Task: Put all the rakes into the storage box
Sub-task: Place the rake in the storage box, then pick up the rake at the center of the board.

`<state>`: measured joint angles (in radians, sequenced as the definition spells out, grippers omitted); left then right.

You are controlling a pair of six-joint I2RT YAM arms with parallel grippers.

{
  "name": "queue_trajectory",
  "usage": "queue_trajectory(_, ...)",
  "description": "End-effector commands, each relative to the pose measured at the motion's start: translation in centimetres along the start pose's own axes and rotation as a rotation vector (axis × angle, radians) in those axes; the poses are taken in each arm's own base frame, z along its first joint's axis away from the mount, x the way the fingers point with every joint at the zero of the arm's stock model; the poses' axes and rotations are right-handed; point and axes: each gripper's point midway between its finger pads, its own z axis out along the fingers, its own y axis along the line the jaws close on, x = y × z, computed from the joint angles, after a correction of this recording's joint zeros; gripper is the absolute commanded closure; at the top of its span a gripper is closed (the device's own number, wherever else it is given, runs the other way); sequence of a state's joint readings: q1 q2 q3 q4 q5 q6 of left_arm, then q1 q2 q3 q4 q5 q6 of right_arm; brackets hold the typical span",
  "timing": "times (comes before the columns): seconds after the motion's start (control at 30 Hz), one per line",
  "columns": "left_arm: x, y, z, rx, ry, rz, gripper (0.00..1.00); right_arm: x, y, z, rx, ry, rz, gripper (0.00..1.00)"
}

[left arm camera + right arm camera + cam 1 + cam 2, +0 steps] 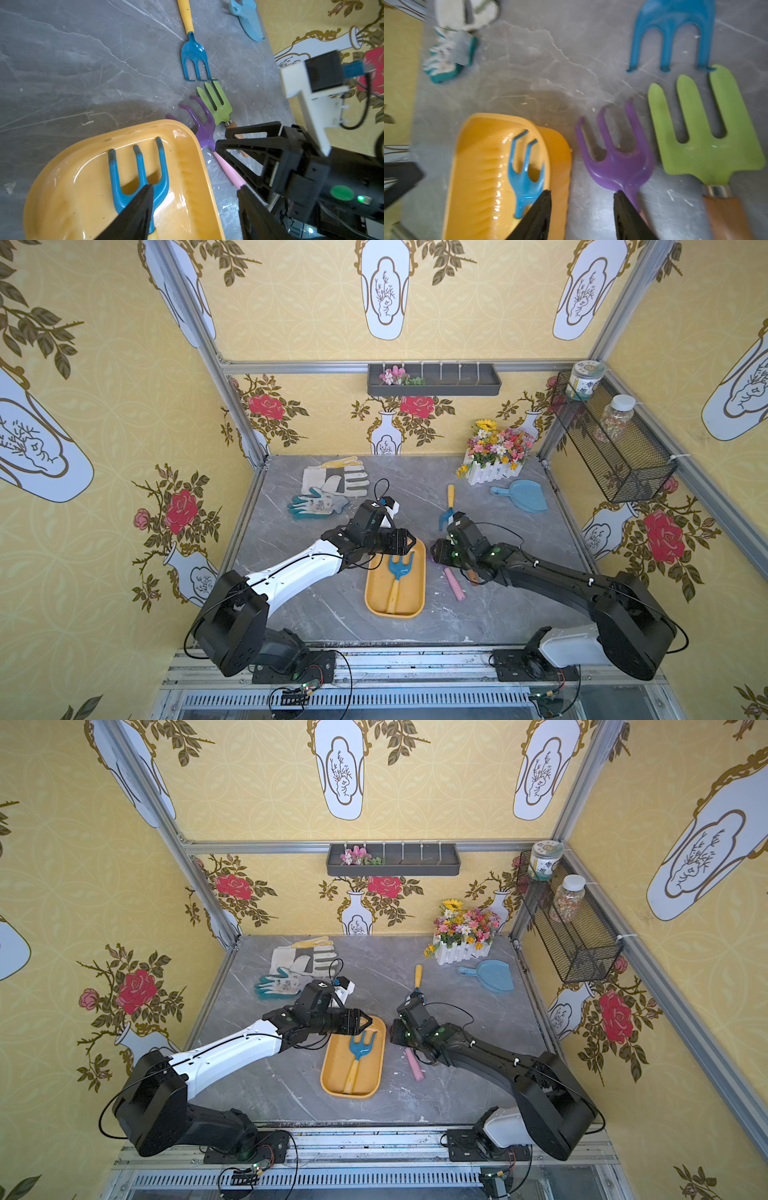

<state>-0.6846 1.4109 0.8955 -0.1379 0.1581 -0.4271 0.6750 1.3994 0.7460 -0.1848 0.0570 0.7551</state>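
Rake (400, 570), blue three-pronged head on yellow handle, lying flat inside shallow yellow-orange plastic storage box (417, 587). Left pincer (195, 187), jaws apart and empty, hangs over the box's far end; best lifted straight up, clear of the prongs. Right pincer (582, 193), likewise parted and empty, just beside the box.

Rake in its box: a blue three-tined rake (400, 568) with a yellow handle lies flat inside the shallow yellow-orange storage box (415, 593). Its tines point to the far edge of the grey table (311, 605), and its handle end lies at the box's near rim.
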Motion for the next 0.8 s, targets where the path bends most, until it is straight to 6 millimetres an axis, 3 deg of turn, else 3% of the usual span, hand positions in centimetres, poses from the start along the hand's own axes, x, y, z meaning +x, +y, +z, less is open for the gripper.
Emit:
queue_trajectory(0.0, -1.5, -0.6, -0.3, 0.026, -0.080, 0.002, 0.30, 1.9, -3.3, 0.2, 0.182, 0.055, -0.039, 0.48)
queue_trajectory(0.53, -3.1, 0.3, -2.4, -0.028, -0.214, -0.004, 0.25, 6.1, -5.2, 0.9, 0.216, 0.164, -0.045, 0.48)
queue_trajectory(0.77, -3.3, 0.6, -2.6, -0.042, -0.230, -0.014, 0.22, 8.0, -5.9, 1.2, 0.256, 0.206, -0.080, 0.57)
